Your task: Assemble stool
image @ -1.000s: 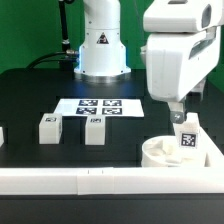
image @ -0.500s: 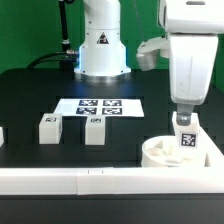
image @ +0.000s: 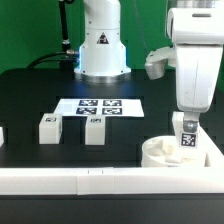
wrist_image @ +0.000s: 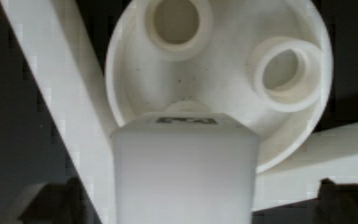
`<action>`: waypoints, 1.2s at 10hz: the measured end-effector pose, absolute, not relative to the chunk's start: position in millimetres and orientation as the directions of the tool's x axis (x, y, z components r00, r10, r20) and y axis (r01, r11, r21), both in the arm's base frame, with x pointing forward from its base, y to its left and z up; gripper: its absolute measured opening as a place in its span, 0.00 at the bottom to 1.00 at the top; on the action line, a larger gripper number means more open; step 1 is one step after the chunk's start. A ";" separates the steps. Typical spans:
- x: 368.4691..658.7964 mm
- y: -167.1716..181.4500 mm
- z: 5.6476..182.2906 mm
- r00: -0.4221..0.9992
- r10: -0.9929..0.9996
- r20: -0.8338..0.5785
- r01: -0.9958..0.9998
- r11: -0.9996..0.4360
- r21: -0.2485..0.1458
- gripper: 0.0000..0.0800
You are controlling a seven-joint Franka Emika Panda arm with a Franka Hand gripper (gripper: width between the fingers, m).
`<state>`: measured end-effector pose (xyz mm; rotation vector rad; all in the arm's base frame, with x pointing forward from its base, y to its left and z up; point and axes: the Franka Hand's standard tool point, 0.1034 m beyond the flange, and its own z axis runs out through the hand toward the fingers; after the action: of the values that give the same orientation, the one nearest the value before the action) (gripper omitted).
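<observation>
The round white seat (image: 160,153) lies at the exterior view's right, against the long white bar. My gripper (image: 186,120) is open around a white tagged leg (image: 187,140), which stands upright with its lower end in the seat. In the wrist view the leg (wrist_image: 185,170) runs down to the seat (wrist_image: 211,70), whose round recesses show, with a dark fingertip on either side of the leg. Two more tagged legs (image: 48,129) (image: 95,130) stand apart on the black table at the exterior view's left.
The marker board (image: 98,105) lies flat behind the two loose legs. The long white bar (image: 90,179) edges the table's front and turns up at the right; it also shows in the wrist view (wrist_image: 48,90). The arm's base (image: 100,50) stands at the back.
The arm's wrist has shifted toward the exterior view's right and stands straighter over the leg. The leg has stayed on the seat.
</observation>
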<state>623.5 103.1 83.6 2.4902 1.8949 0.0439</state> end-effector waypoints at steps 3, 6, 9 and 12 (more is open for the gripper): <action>622.2 101.3 78.9 0.268 0.963 0.011 0.963 -0.268 0.021 0.56; 622.2 100.5 78.7 0.296 0.955 0.011 0.955 -0.296 0.021 0.42; 621.8 101.3 78.4 0.490 0.871 0.017 0.871 -0.491 0.016 0.42; 620.2 104.6 77.6 0.804 0.594 0.027 0.594 -0.804 -0.004 0.42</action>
<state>620.2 104.6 77.6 2.9951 0.9860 0.0389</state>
